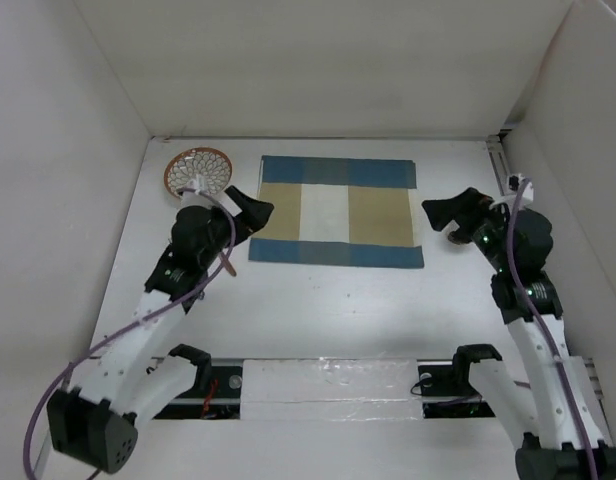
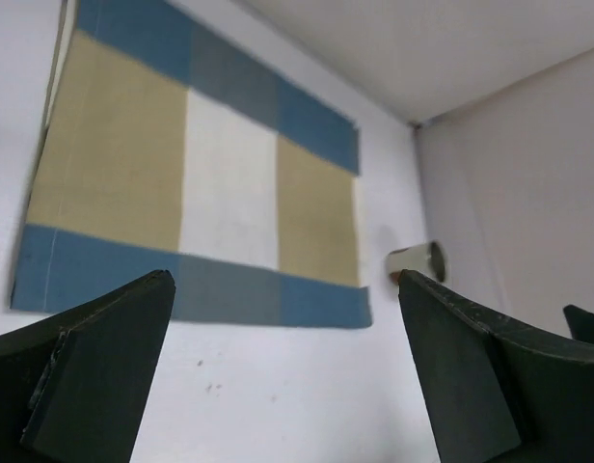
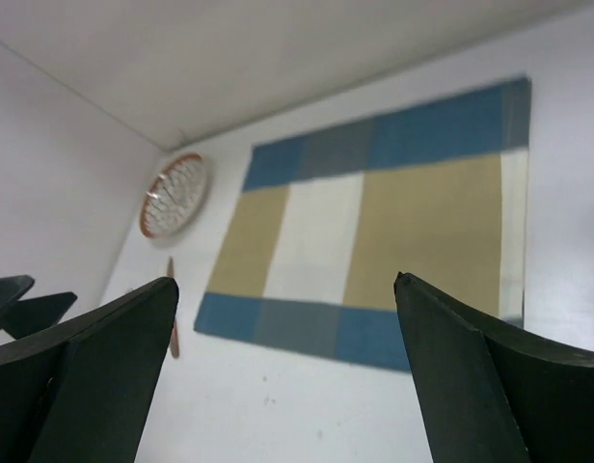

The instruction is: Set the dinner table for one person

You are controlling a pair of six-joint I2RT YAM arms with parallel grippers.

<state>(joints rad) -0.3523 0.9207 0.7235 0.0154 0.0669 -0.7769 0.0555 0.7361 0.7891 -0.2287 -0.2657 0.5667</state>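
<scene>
Both arms have white shells along their long links, broken by black housings at the joints. The left arm rises from a blocky black base, and the right arm has the same kind of black foot. A thin purple cable runs along each arm from base to wrist. Small green lights glow on the right arm's upper joints. The left gripper and right gripper are black. Close up, their fingers are matte, dark greenish-black wedges with flat faces and sharp edges, free of markings.
</scene>
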